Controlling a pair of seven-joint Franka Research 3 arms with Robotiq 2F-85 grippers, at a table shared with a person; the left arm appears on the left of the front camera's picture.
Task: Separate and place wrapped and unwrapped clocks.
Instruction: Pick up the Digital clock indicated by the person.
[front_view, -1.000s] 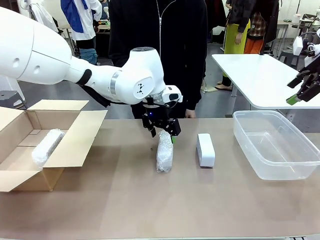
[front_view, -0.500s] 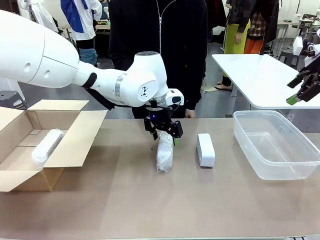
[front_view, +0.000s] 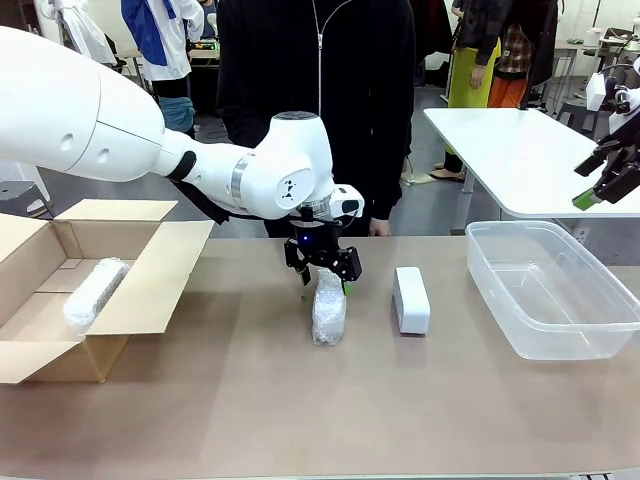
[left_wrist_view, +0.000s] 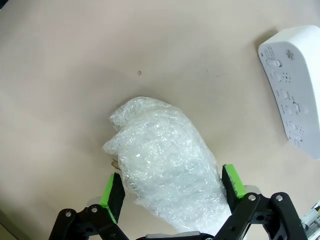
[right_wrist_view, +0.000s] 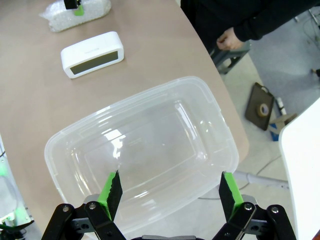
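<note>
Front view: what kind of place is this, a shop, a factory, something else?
Probably a robotics lab or test hall: a white robot arm works at a table facing a standing person, a cardboard box and clear tub are set out, and another white table stands behind.

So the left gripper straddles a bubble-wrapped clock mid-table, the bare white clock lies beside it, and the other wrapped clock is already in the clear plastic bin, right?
Not quite: the other wrapped clock lies in the cardboard box, not the clear plastic bin, as the front view shows. The left gripper does straddle the mid-table wrapped clock, with the bare white clock beside it.
</note>
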